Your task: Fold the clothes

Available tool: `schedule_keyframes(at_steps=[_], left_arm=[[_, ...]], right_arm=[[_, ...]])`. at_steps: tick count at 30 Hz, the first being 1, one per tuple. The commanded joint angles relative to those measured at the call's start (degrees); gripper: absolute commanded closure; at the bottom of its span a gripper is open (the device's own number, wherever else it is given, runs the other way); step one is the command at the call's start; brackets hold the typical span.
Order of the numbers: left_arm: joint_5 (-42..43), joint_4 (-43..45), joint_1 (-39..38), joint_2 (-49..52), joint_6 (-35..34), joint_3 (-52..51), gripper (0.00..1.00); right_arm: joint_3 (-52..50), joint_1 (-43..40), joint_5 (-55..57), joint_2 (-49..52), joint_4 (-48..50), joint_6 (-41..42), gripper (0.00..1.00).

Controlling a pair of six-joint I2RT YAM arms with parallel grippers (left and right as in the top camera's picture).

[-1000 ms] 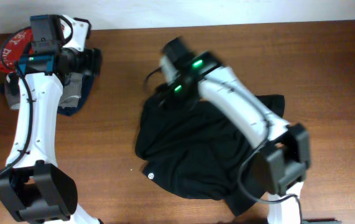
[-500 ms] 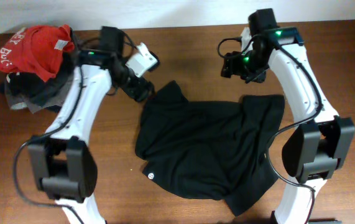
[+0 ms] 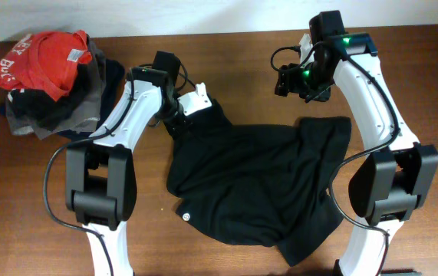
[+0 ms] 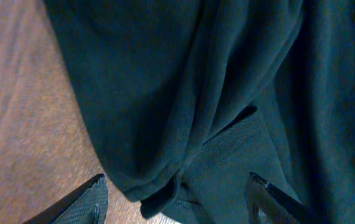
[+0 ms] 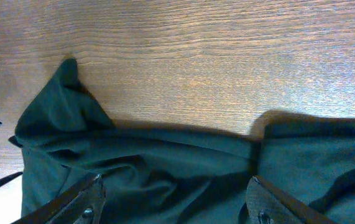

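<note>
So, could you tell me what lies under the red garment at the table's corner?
Beneath the red garment, a crumpled heap of grey and dark clothes sticks out. How many pieces it holds is hidden, and the table under the heap is covered.

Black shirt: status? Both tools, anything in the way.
Left tool open, over the black shirt top-left corner. Right tool open, above its top edge, nothing held. Shirt crumpled, unfolded. Clothes pile far left, apart from it.
</note>
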Motion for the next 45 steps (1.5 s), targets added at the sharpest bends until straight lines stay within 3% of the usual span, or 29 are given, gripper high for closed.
schedule_keyframes(at_steps=[1, 7, 15, 19, 23, 31, 36, 39, 45], left_arm=[[-0.4, 0.0, -0.2, 2.0, 3.1, 0.9, 0.30], [-0.4, 2.1, -0.2, 3.8, 3.6, 0.9, 0.38], [-0.4, 3.7, -0.2, 4.3, 3.5, 0.9, 0.40], [-0.3, 4.4, -0.3, 4.6, 3.5, 0.9, 0.50], [-0.3, 4.2, -0.3, 4.6, 3.5, 0.9, 0.66], [-0.3, 3.5, -1.1, 6.3, 3.3, 0.9, 0.67], [-0.4, 3.2, -1.8, 7.5, 3.3, 0.9, 0.99], [-3.1, 3.4, -1.8, 7.4, 3.3, 1.7, 0.99], [-12.9, 1.2, -1.8, 7.4, -5.6, 8.8, 1.00]], right_arm=[[0.3, -0.3, 1.2, -0.9, 0.0, -0.6, 0.23], [0.3, -0.3, 1.4, -0.9, 0.0, -0.7, 0.23], [0.3, -0.3, 1.4, -0.9, 0.0, -0.6, 0.23], [0.3, -0.3, 1.4, -0.9, 0.0, -0.7, 0.23], [0.3, -0.3, 1.4, -0.9, 0.0, -0.7, 0.23], [0.3, -0.3, 1.4, -0.9, 0.0, -0.7, 0.23], [0.3, -0.3, 2.9, -0.9, 0.0, -0.7, 0.23], [0.3, -0.3, 3.0, -0.9, 0.0, -0.7, 0.23], [0.3, -0.3, 2.9, -0.9, 0.2, -0.6, 0.23]])
